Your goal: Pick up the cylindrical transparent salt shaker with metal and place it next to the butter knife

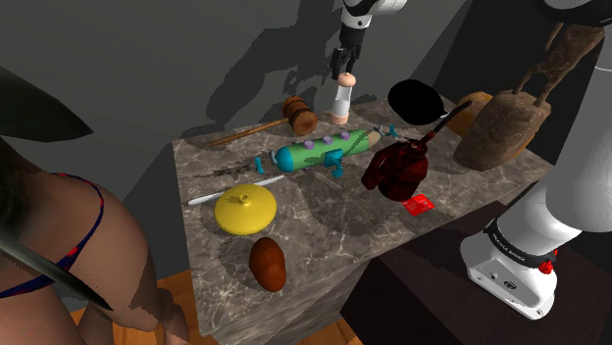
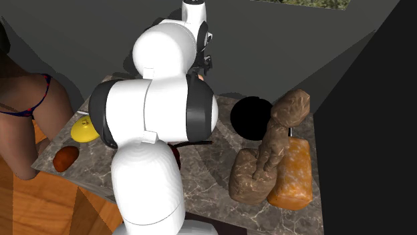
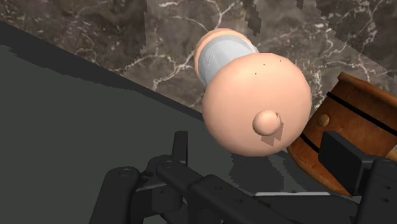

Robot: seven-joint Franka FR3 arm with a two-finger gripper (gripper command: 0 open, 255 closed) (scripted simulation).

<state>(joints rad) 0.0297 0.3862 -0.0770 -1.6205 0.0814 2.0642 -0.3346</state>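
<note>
— Step in hand?
— Approach for the pick, most likely. Nothing lifted yet: salt shaker [image 1: 342, 100] upright on the marble table [image 1: 314, 240], close to the far edge, just beside a wooden mallet [image 1: 300, 117].
— And the gripper [image 1: 345, 69]?
— Poised right above the pale pink cap, pointing straight down. Spread fingers [image 3: 180, 149] in the wrist view, one to each side of the cap, clasping nothing; hard to say whether touching it.
— Next move?
— Probably a short drop, to bring the pads past the domed cap and onto the straight body, then a squeeze. Calls for care: round top, likely slippery, and a table edge close behind.
— After that?
— Lift, then carry across to the butter knife [image 1: 209, 196], lying well apart toward the shoulder view's left, near a yellow lid [image 1: 245, 209]. Needs enough height to clear the blue-green toy [image 1: 316, 153] in between.
— Arm pose?
— Stretched up from the stand at the shoulder view's lower right, out past the top, then back down with the wrist vertical over the shaker. Seen from behind in the second exterior view: bulky white links stacked, forearm reaching away over the table.
</note>
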